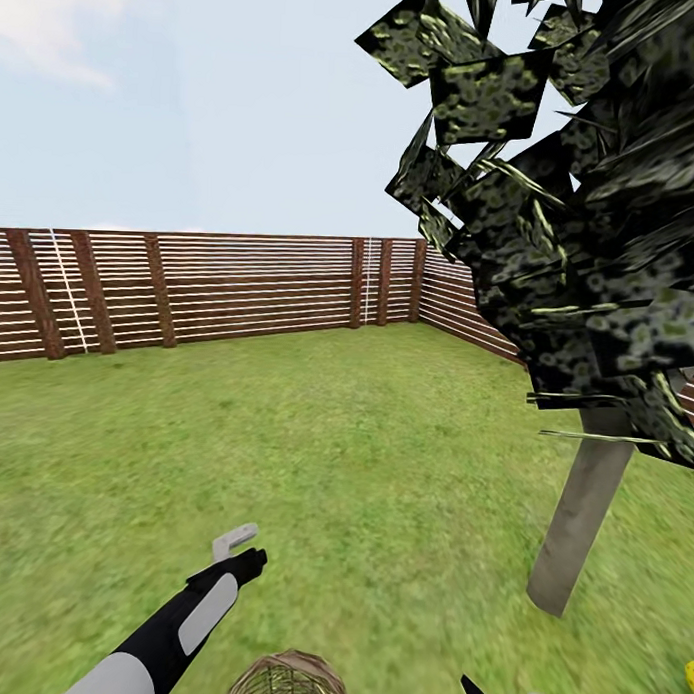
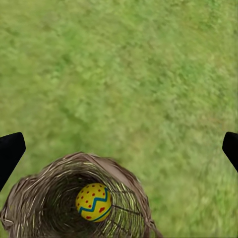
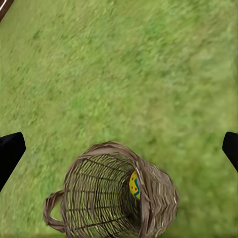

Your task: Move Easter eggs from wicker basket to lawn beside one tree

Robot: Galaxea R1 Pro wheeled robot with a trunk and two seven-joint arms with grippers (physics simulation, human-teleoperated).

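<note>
An Easter egg (image 2: pixel 93 202) lies inside the wicker basket (image 2: pixel 59 183), which stands on the lawn (image 1: pixel 334 437) near the pale-trunked tree (image 1: pixel 581 515). Another yellow egg (image 1: pixel 690 672) lies on the grass to the right of that trunk. The left gripper (image 2: pixel 119 148) and right gripper (image 3: pixel 119 148) both hang above the basket with fingers spread wide, grasping nothing.

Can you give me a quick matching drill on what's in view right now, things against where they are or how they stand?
Things:
1. Easter egg
2. wicker basket
3. tree
4. left gripper

Places or states:
a. open, over the basket
b. inside the basket
c. on the lawn between the two arms
d. rising from the grass ahead on the right

Pairs: 1-b, 2-c, 3-d, 4-a
</note>
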